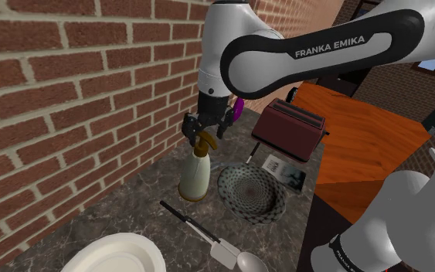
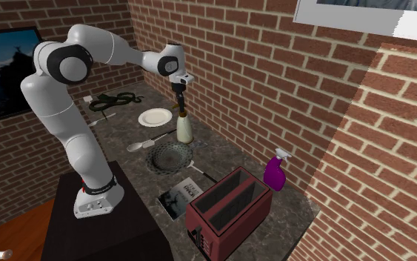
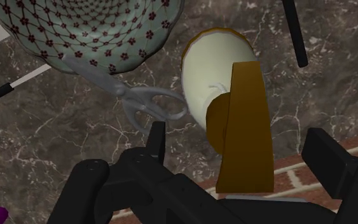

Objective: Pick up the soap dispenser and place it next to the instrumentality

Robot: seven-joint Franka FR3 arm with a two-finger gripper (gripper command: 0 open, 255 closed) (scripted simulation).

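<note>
soap dispenser (image 1: 194, 176) — cream, brown pump, seemingly upright

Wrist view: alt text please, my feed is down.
The open black tool straddles the brown pump of a cream soap dispenser without touching it. Beside it on the dark veined counter lie grey scissors and a patterned bowl.

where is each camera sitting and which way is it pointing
Shoulder view: beside the black stand, looking down along the dark marbled counter; the white arm and black gripper hang over the cream soap dispenser with a brown pump.
Second exterior view: high beyond the dark red toaster, facing back along the counter; the whole arm and its stand show.
Wrist view: on the hand, looking down the dispenser; its open fingers straddle the pump.
All three share the dispenser and the patterned bowl.
</note>
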